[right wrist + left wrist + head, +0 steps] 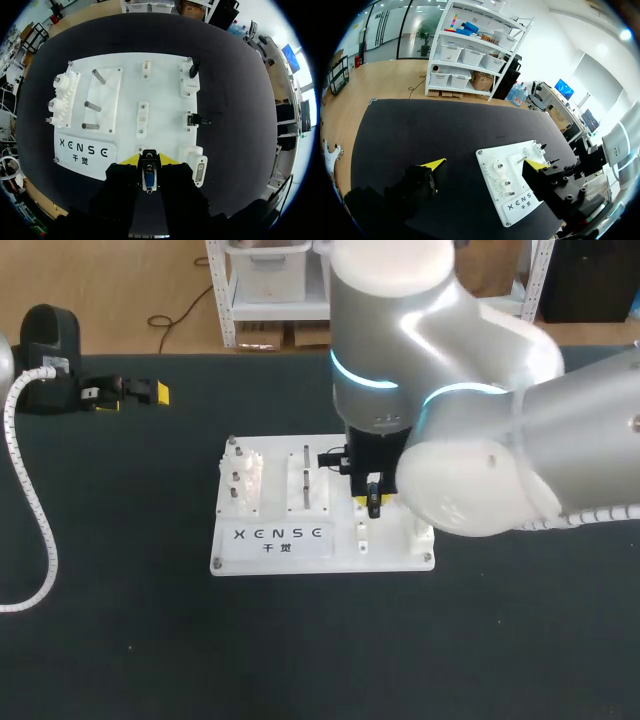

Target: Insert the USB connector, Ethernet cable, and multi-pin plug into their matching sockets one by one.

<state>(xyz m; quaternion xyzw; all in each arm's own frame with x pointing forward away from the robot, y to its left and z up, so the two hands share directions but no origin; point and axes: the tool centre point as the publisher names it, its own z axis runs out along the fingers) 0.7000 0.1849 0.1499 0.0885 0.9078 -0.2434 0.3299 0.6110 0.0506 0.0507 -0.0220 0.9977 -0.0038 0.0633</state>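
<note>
A white socket board (272,480) lies mid-table. My right gripper (372,502) hangs over its right front part, shut on a multi-pin plug (149,176) with a blue face held upright between the yellow fingertips (131,159). Just beside the gripper, the board's multi-pin socket (199,171) stands at the front right corner. Farther along that right edge sit a small black cable connector (199,119) and another black connector (194,69) in a white block. My left gripper (130,392) rests far off at the back left, open and holding nothing, with the board (512,175) ahead of it.
Three metal pegs (92,106) and a white toothed fixture (62,97) occupy the board's left half. A white coiled cable (35,510) runs down the table's left side. The right arm's bulky elbow (480,480) covers the board's right edge in the head view.
</note>
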